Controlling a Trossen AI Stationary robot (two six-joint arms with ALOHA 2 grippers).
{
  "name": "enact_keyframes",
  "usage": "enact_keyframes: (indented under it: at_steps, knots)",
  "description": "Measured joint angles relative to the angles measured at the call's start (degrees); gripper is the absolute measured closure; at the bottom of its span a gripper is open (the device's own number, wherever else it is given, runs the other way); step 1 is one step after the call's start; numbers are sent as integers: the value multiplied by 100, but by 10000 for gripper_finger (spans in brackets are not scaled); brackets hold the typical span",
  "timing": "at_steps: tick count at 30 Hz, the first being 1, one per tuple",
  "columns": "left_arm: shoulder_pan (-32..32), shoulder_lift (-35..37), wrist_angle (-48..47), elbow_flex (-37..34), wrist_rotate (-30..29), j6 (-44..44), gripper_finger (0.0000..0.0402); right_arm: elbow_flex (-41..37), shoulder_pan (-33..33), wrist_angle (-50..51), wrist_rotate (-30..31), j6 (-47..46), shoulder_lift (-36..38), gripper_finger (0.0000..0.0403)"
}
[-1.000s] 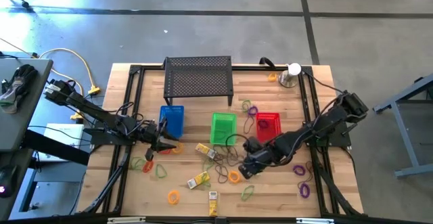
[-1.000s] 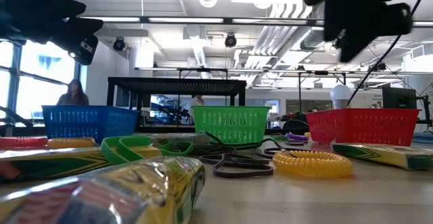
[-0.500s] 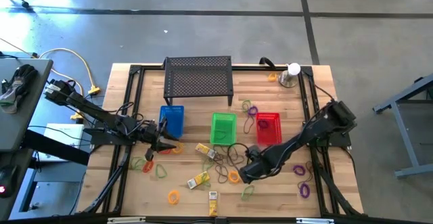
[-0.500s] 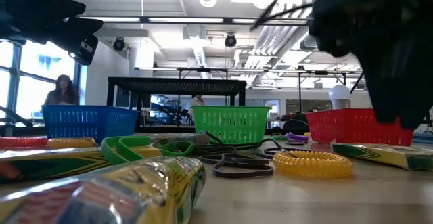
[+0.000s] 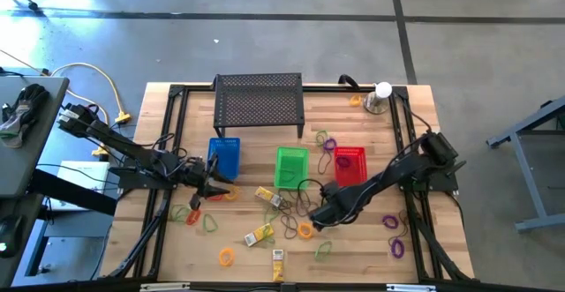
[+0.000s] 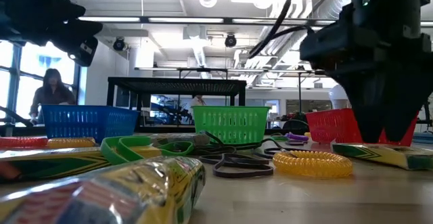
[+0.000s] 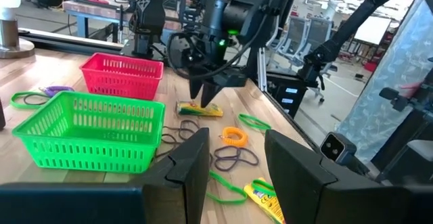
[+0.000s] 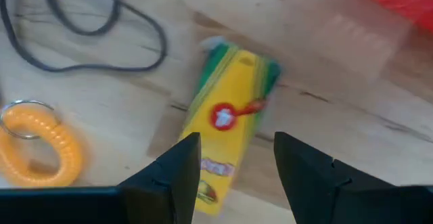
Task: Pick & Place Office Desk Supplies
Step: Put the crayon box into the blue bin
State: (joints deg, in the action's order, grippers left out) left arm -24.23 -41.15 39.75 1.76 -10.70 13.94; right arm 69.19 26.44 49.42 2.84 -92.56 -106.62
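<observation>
Right hand: from overhead I saw it low over the tabletop, toward the front edge, just in front of the red basket. That view hid what lay beneath it.
Right hand, own camera: its fingers stood apart with nothing between them, straddling the near end of a yellow block lying flat on the wood. An orange coiled loop lay close beside the block, and a dark loop lay a little farther off.
Right hand, table-level camera: I saw it pointing straight down, tips close to the tabletop, with the yellow block at its foot and the orange coiled loop just beside it.
Left hand: it waited near the left edge, just in front of the blue basket. Its own camera showed its fingers parted and holding nothing.
Left hand's camera, extra: it looked across the green basket at the right hand standing over the yellow block.
Other supplies: overhead only, I saw green loops, purple loops, another orange loop and more yellow blocks scattered along the front half.
Room: the table-level camera caught a person behind the blue basket.
</observation>
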Motion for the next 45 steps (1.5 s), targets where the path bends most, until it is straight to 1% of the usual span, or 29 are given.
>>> enact_keyframes:
  at_steps: [6, 9, 12, 17, 20, 23, 30, 36, 39, 41, 45]
  knots:
    - [0, 0, -31, 0, 0, -1, 262, 6, -13, -372, -45, 227, -69, 227]
    - [-2, 0, -43, 0, 2, 1, 262, 6, -28, -367, -134, 269, -72, 216]
    - [0, 0, -92, 0, 4, 1, 262, 7, -71, -379, -163, 266, -139, 190]
    - [-1, -1, -132, 0, 17, 94, 262, 13, -109, -392, -214, 239, -139, 134]
    - [-1, 0, -138, 0, 25, 95, 262, 13, -112, -351, -317, 210, -135, 114]
    - [-1, -1, -138, 0, 31, 97, 262, 10, -114, -327, -390, 190, -134, 111]
    - [-2, 0, -159, 0, 28, 109, 262, 174, -136, -306, -542, 283, -134, 122]
    - [-2, 0, -162, 0, 28, 113, 262, 301, -133, -203, -991, 313, -132, 125]
    - [-2, 0, -162, 0, 28, 113, 262, 301, -133, 209, -1236, 274, -132, 125]
    - [-2, 0, -165, 0, 28, 112, 262, 300, -131, 432, -1232, 265, -132, 125]
    - [-2, -2, -175, 0, 24, 111, 262, 301, -146, 325, -1072, 265, -130, 125]
